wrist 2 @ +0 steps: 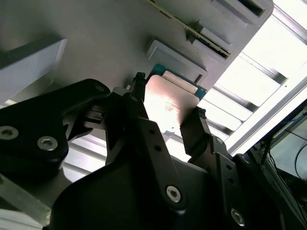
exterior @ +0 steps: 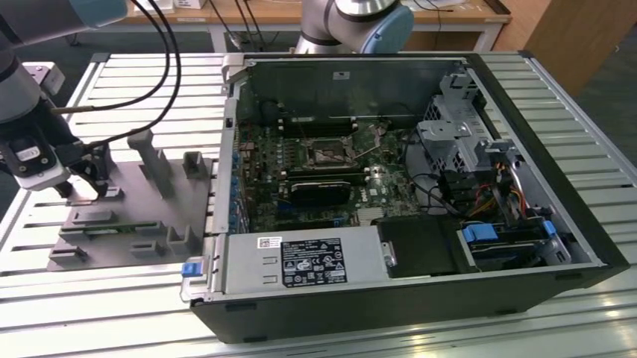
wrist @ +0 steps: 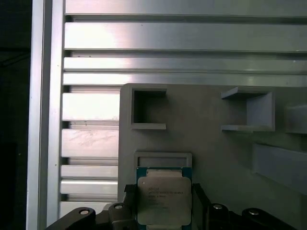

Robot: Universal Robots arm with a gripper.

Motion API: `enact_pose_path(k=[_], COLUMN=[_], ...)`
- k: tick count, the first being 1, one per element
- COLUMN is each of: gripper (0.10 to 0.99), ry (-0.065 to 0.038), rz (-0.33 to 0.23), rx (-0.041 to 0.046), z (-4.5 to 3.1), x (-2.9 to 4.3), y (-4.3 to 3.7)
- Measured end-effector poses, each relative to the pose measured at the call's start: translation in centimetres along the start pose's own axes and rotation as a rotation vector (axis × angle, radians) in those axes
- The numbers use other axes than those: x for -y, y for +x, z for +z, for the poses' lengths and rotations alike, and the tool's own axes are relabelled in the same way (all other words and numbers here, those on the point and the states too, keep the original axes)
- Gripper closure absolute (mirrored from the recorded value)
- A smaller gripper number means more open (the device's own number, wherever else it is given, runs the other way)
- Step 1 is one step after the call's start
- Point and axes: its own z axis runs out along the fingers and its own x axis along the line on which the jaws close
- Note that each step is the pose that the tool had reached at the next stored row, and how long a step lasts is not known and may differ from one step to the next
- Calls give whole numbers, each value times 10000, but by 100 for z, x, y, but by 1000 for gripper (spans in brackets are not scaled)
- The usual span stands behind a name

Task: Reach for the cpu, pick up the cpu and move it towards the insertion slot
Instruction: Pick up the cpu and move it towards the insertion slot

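The cpu (wrist: 164, 200) is a small square chip with a silvery top and a teal rim. It lies at the edge of the grey fixture (wrist: 211, 148), just below a shallow grey recess. My gripper (wrist: 163, 191) has one black finger against each side of the cpu (wrist 2: 169, 103), and both fingertips (wrist 2: 139, 82) touch its edges. In the exterior view the gripper (exterior: 92, 177) hangs over the fixture (exterior: 149, 205) at the exterior view's left. The insertion slot (exterior: 326, 153) is a silver-framed square socket on the motherboard inside the open computer case.
The open computer case (exterior: 398, 186) stands to the exterior view's right of the fixture, with a black module (exterior: 318, 190), drive cage and cables inside. Upright grey blocks (exterior: 154, 160) rise from the fixture. Everything rests on a slatted aluminium table (exterior: 130, 306). Black cables (exterior: 164, 67) hang from the arm.
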Motion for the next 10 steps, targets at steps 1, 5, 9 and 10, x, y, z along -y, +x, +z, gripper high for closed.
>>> enact_pose_path(k=[1, 5, 9, 10], gripper=[545, 545, 545, 545], ry=[-2, 0, -1, -2], rz=[0, 1, -1, 0], rx=[0, -2, 0, 1], z=[-1, -14, -33, -36], x=[0, -1, -3, -4], y=[0, 0, 0, 0])
